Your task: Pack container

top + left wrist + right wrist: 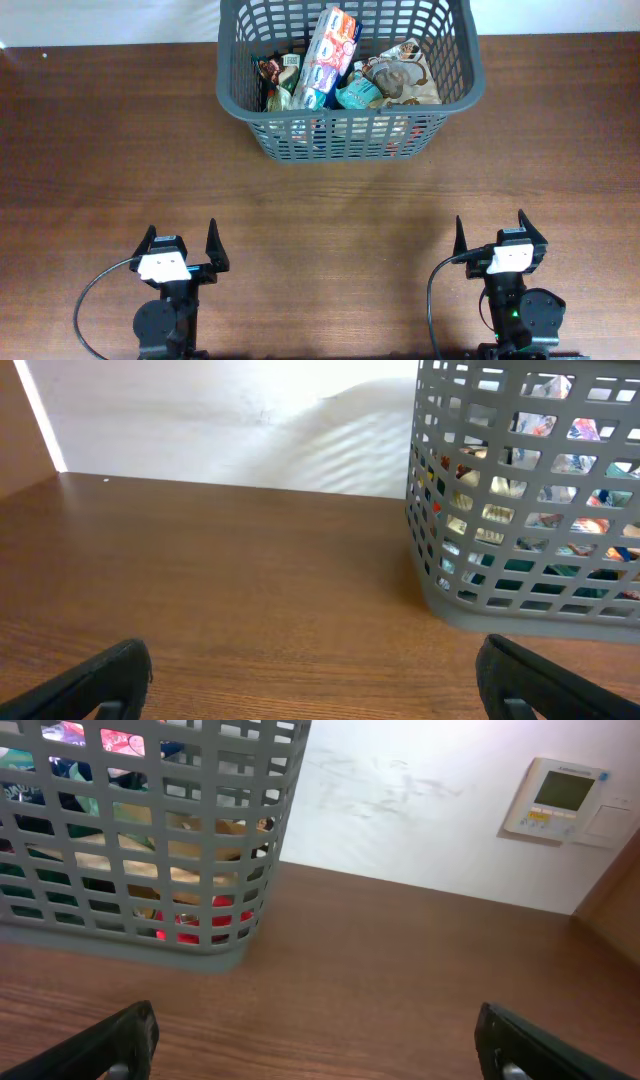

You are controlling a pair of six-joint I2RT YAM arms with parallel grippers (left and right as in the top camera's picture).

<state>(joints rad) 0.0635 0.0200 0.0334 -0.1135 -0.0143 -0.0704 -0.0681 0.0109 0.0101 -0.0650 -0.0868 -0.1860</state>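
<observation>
The dark grey lattice container [258, 120] stands at the far middle of the table. It holds several food packets, among them a tall red-white-blue packet [326, 58] and a brown packet [403, 78]. It shows in the left wrist view [520, 600] at right and in the right wrist view [120, 945] at left. My left gripper [182, 246] is open and empty near the front left edge. My right gripper [493, 232] is open and empty near the front right edge. Both are far from the container.
The brown wooden table [320, 200] spreads between the grippers and the container. A white wall [230, 430] stands behind the table, with a wall control panel [558, 800] at right. Black cables [95, 295] loop near each arm base.
</observation>
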